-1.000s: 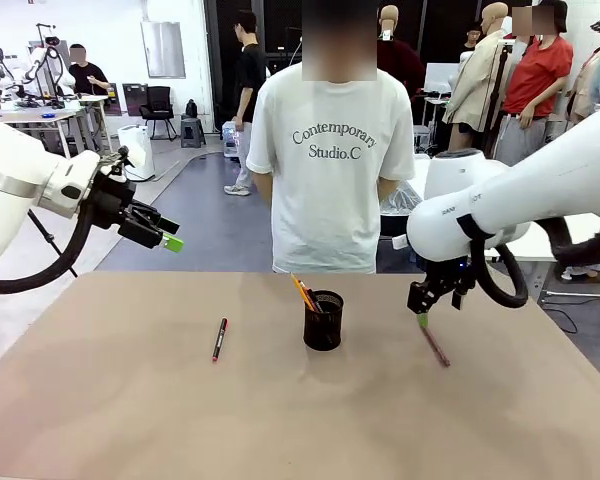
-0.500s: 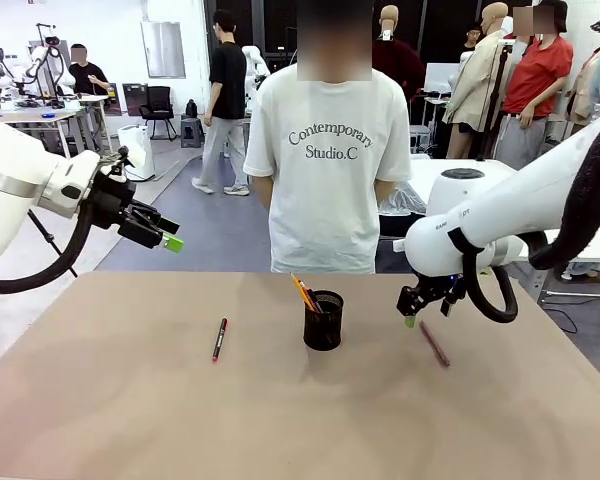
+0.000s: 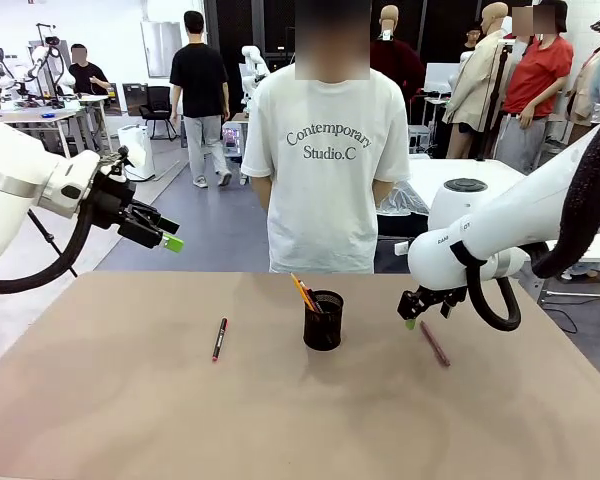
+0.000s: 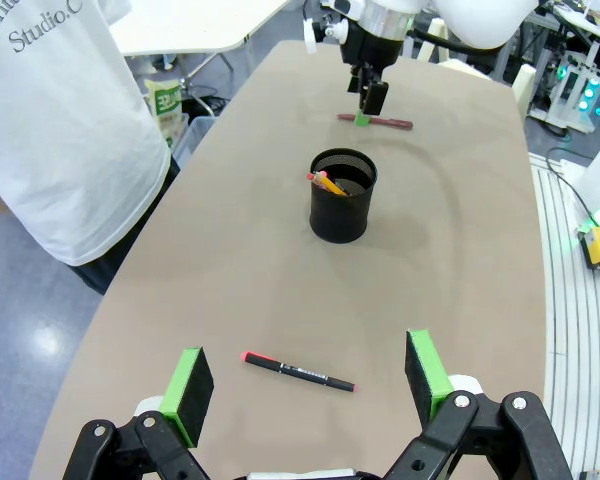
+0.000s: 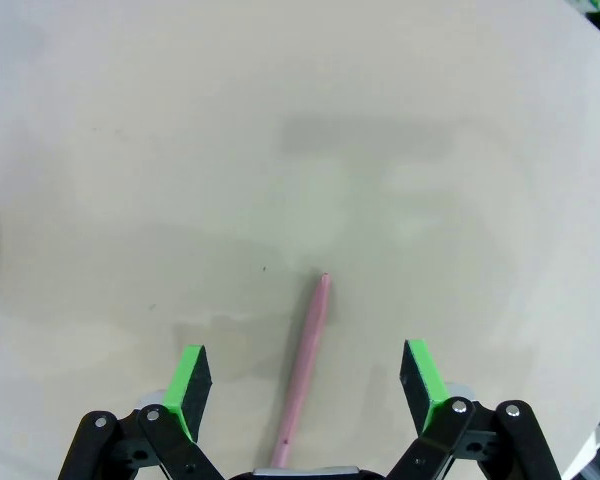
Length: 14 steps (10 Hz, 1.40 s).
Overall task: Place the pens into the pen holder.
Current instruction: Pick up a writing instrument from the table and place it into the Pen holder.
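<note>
A person point(image 3: 325, 150) stands at the far edge of the table point(image 3: 130, 420), behind the pen holder point(image 3: 323, 320), which sits between the two loose pens. The pink pen point(image 5: 318, 310) lies flat, its long axis running straight out between my right gripper's point(image 3: 412, 320) wide, empty jaws. The black pen point(image 3: 220, 339) lies left of the holder, roughly front-to-back. The orange pencil point(image 3: 302, 292) leans inside the holder. My left gripper point(image 3: 170, 240) hangs spread and empty.

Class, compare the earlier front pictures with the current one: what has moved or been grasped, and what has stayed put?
The robot's right hand, open, shifted a little toward the pen holder, staying low above the pinkish pen. It grasped nothing; that pen lies where it was. The left hand, the black-and-red pen, the holder and the orange pencil in it stayed as they were.
</note>
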Each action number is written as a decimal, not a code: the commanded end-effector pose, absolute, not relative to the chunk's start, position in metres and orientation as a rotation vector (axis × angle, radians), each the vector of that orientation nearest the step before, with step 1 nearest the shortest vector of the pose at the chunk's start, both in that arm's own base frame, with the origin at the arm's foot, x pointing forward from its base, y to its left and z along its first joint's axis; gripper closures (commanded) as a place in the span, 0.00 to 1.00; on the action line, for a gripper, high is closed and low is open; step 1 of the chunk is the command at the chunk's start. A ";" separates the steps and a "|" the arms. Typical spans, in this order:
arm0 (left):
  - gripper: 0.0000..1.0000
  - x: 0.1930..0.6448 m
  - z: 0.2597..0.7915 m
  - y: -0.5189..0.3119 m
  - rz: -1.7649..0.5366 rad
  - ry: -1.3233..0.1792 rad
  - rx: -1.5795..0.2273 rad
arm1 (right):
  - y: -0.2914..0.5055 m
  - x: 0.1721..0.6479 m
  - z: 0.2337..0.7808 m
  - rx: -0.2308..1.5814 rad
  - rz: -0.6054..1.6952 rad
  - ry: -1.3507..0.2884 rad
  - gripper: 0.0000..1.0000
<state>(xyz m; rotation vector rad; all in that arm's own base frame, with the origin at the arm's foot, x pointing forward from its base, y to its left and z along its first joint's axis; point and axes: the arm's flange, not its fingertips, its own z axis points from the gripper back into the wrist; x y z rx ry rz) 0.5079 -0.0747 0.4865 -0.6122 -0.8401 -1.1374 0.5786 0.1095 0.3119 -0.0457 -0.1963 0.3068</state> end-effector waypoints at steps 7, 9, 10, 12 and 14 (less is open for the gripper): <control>0.00 0.507 0.488 -0.075 -1.140 -0.835 -0.603 | 0.109 0.600 0.295 -0.058 0.210 -0.115 0.00; 0.00 0.507 0.488 -0.075 -1.140 -0.835 -0.603 | 0.106 0.605 0.293 -0.058 0.192 -0.088 0.00; 0.00 0.507 0.488 -0.075 -1.140 -0.835 -0.603 | 0.106 0.606 0.292 -0.039 0.181 -0.072 0.00; 0.00 0.507 0.488 -0.075 -1.140 -0.835 -0.603 | 0.101 0.612 0.291 0.078 0.213 -0.050 0.10; 0.00 0.507 0.488 -0.075 -1.140 -0.835 -0.603 | 0.100 0.614 0.290 0.091 0.211 -0.036 0.49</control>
